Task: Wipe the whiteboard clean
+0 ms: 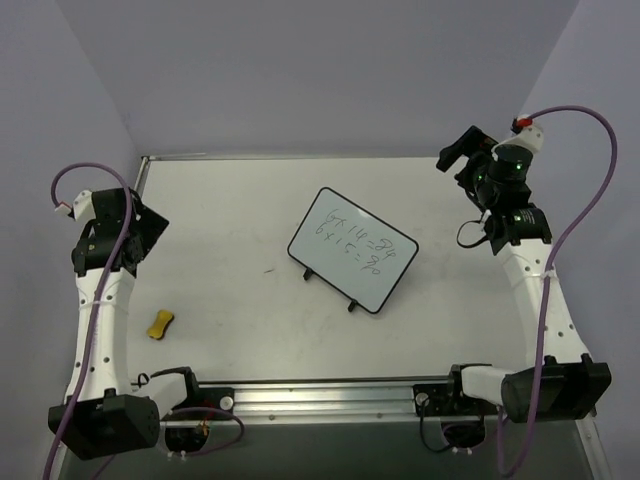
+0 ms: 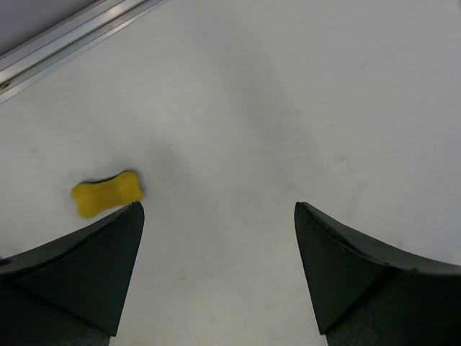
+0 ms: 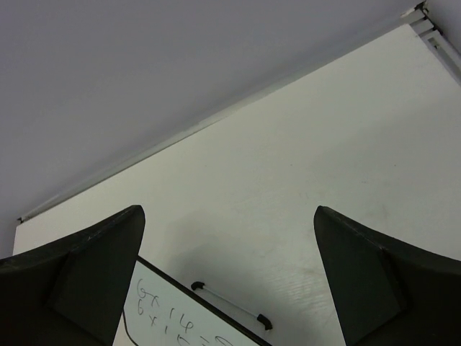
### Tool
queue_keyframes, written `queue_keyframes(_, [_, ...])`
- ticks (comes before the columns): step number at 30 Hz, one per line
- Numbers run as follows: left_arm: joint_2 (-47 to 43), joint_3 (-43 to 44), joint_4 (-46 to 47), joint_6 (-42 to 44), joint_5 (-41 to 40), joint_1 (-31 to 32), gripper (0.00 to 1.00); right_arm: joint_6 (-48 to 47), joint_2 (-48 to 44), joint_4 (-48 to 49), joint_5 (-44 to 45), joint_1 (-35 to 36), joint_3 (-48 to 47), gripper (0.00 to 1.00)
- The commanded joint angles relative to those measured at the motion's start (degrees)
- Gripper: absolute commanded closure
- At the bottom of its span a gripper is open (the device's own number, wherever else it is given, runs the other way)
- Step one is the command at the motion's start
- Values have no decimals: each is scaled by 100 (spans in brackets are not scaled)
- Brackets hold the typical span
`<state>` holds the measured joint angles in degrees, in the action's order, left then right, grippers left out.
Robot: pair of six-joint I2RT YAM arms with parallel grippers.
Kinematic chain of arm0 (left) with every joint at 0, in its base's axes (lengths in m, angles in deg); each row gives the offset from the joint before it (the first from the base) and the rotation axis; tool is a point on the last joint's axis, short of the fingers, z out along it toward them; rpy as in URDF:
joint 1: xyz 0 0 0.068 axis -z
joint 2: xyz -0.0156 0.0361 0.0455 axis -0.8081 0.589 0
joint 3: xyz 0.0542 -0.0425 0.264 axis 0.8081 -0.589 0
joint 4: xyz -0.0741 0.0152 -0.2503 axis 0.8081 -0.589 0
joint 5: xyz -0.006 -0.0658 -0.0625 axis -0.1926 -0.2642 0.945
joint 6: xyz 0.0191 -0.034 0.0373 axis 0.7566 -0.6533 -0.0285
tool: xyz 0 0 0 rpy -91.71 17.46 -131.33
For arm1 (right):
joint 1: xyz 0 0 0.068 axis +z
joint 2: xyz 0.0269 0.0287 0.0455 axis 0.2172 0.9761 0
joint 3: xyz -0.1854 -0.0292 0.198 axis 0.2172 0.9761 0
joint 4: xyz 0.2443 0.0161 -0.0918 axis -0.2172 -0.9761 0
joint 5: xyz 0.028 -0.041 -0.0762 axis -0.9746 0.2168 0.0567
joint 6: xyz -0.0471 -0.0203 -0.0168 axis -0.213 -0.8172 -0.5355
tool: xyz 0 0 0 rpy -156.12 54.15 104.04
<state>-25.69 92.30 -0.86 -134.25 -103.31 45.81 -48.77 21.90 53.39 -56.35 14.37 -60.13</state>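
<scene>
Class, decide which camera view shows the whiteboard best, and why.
Top external: the whole whiteboard shows, with frame, feet and dark writing. The right wrist view catches only one corner at its bottom edge; the left wrist view shows none.

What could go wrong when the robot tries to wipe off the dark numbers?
1. The whiteboard rests on two little black feet and nothing holds it, so a wipe might push it away or tip it.
2. The yellow eraser is small and lies flat on the table; the open left gripper could nudge it aside instead of pinching it.
</scene>
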Motion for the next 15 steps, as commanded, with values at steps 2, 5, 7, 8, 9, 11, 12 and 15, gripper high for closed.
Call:
queue_keyframes(2, [-51,-170,-1644,-1120,-1544,-95,6,84,122,45,-367,81,-64,0])
queue_keyframes(5, [-243,-546,-1979,-1946,-1580,-95,6,102,244,71,-490,125,-125,0])
queue_keyframes(7, [-533,-898,-1805,-2195,-1466,-96,6,102,385,71,-560,151,-178,0])
queue_keyframes(8, [-630,-1230,-1803,-2501,-1448,-104,6,93,455,28,-587,195,-231,0])
queue_keyframes(9, [-788,-1381,-1760,-2608,-1465,-96,6,24,526,-86,-596,213,-353,0])
queue_keyframes(11, [-842,-1767,-1803,-2923,-1544,-104,6,-56,780,-227,-622,274,-503,0])
queue_keyframes(12, [-807,-1865,-1847,-2995,-1640,-104,6,-74,851,-358,-631,344,-634,0])
queue_keyframes(15, [-570,-2217,-2005,-3522,-1711,-104,6,-83,1044,-395,-622,590,-741,0])
